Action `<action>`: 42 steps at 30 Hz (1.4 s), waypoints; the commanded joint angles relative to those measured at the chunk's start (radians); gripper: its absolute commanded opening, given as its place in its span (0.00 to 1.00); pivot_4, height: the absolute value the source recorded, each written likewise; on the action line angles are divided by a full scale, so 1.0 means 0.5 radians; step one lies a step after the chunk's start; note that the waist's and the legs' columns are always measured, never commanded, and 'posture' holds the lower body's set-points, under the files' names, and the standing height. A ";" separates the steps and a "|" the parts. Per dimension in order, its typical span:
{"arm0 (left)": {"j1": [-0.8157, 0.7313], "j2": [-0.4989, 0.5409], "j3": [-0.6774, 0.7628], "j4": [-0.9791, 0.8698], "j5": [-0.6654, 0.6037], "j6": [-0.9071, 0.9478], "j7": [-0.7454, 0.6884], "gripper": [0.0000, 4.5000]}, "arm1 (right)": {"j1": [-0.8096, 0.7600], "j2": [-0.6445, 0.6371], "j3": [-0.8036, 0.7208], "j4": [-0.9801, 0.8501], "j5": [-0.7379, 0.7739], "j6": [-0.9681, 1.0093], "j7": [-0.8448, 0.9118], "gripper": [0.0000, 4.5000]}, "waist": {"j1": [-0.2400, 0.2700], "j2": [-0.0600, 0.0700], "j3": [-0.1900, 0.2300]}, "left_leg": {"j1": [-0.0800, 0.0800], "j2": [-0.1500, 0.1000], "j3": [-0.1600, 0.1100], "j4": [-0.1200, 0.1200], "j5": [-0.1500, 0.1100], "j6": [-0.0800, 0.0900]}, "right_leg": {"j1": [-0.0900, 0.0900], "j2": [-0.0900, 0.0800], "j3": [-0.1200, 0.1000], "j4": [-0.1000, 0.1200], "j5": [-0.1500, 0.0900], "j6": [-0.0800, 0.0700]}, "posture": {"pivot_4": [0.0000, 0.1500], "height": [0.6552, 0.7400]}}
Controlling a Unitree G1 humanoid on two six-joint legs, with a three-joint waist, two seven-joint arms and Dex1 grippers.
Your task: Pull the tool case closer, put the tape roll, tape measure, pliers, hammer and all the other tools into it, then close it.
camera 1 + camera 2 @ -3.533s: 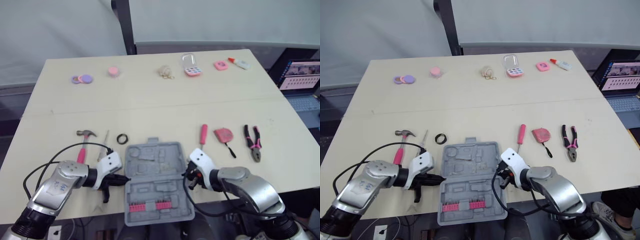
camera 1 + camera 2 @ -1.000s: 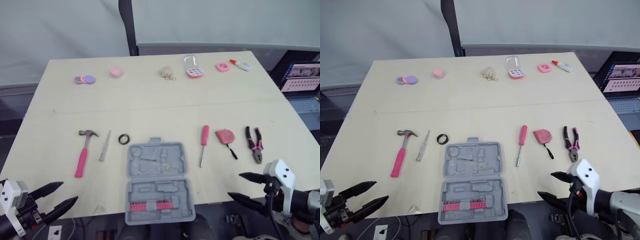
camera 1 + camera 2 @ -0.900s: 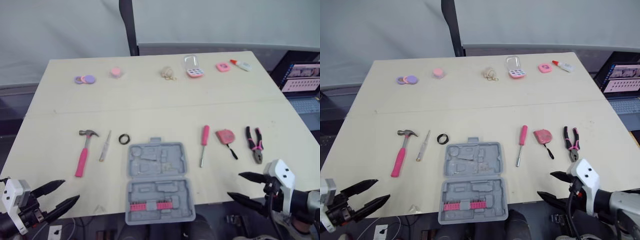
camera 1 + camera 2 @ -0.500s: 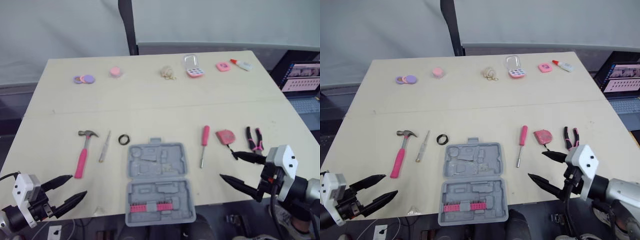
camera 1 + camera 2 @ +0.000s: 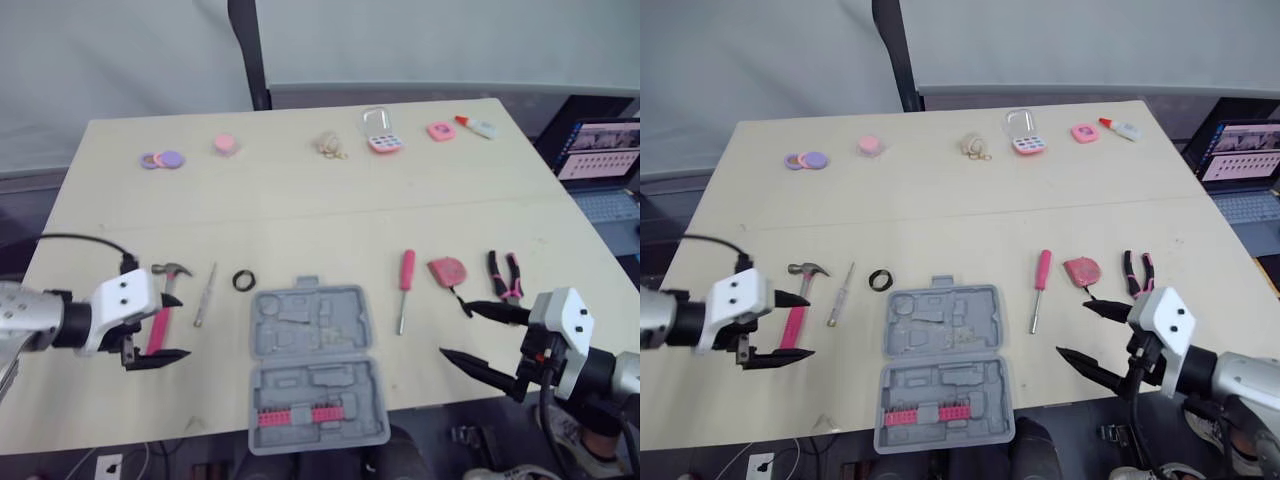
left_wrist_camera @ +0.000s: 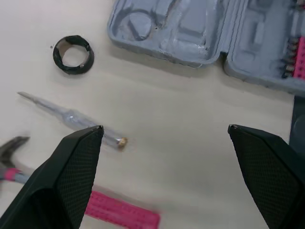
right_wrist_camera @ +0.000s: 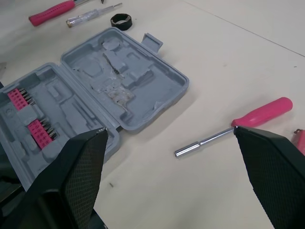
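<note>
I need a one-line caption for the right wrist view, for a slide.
Right gripper, jaws open, facing the open case and a pink screwdriver on the table.

Inspected: the left gripper [image 5: 180, 326] has its jaws spread wide and empty, pointing toward the robot's right, with the left arm [image 5: 35, 318] reaching in from the left. The right gripper [image 5: 454, 329] likewise has wide, empty jaws, pointing left, with the right arm [image 5: 612, 374] entering from the near right.

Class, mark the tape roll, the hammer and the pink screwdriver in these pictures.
tape roll [image 6: 71, 70], left wrist view, on its black band.
hammer [image 5: 809, 268], right eye view, on its steel head.
pink screwdriver [image 7: 262, 112], right wrist view, on its pink handle.
</note>
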 commanded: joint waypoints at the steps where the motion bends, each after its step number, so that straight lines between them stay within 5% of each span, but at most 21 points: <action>1: -0.394 0.156 -0.389 -0.053 0.260 0.026 -0.189 1.00 | -0.016 -0.050 -0.045 -0.025 0.008 -0.029 0.022 0.99 | 0.001 0.000 0.000 | 0.000 0.000 0.001 0.000 0.000 0.000 | 0.000 0.001 0.000 -0.001 0.000 0.000 | 1.00 0.87; 7: -1.345 -0.046 -1.111 0.175 0.877 0.036 -0.565 1.00 | -0.034 -0.109 -0.100 -0.018 0.038 0.001 0.024 0.99 | 0.012 0.000 0.002 | 0.001 0.003 0.021 0.003 0.003 -0.003 | 0.001 0.006 0.000 0.004 0.000 0.001 | 1.00 0.87; 12: -1.752 -0.268 -1.425 0.431 1.208 -0.040 -0.802 1.00 | -0.039 -0.134 -0.127 -0.019 0.041 0.016 0.017 0.99 | 0.002 -0.002 0.003 | -0.001 0.005 0.023 0.004 0.004 -0.002 | -0.001 0.009 0.000 0.002 0.000 0.001 | 1.00 0.87; 21: -1.931 -0.562 -1.689 0.806 1.464 -0.155 -0.893 1.00 | 0.167 -0.034 -0.348 -0.150 0.127 0.038 -0.001 0.99 | 0.012 -0.009 0.007 | -0.003 0.008 0.023 0.007 0.004 -0.001 | -0.001 0.010 0.000 0.003 0.000 0.001 | 1.00 0.87; 42: -2.127 -1.079 -1.742 1.559 1.711 -0.696 -0.717 1.00 | 0.578 0.249 -0.409 -0.231 -0.063 -0.253 -0.020 0.99 | 0.043 -0.010 0.008 | -0.004 0.008 0.022 0.017 0.003 0.000 | 0.000 0.009 0.001 0.007 0.001 0.002 | 1.00 0.87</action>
